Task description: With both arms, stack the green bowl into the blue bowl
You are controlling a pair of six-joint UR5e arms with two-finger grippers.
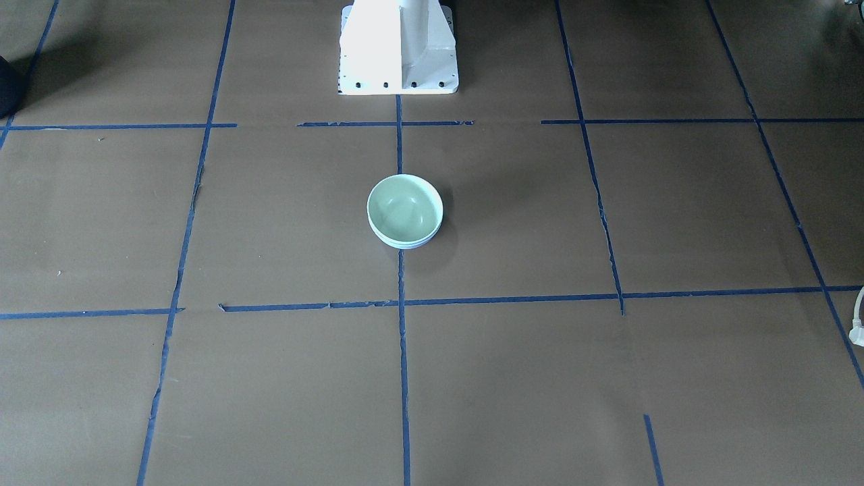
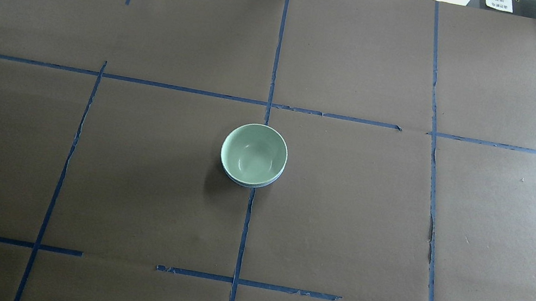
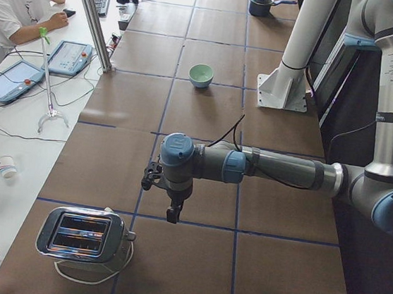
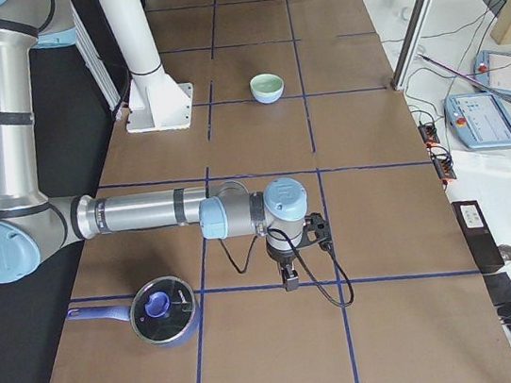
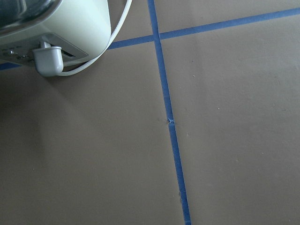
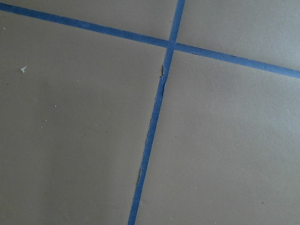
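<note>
Although the left gripper [image 3: 172, 215] shows in the left side view, you cannot tell from it whether the jaws are parted or closed. It points down above the table [image 3: 207, 113], holding nothing that can be seen. A toaster [image 3: 83, 235] stands near it, toward the table's end, and its corner and white cord show in the left wrist view.

Well apart from that gripper, farther along the table, you will find the green bowl [image 2: 254, 154] upright and nested inside the blue bowl [image 2: 246, 184]. Only a thin blue edge shows under the green rim. Neither gripper touches the pair.

The right gripper [image 4: 290, 280] is equally far from the bowls, pointing down over a blue tape line. A lidded pot [image 4: 163, 311] sits near it, on the robot's side. Its jaw state cannot be told either.
</note>
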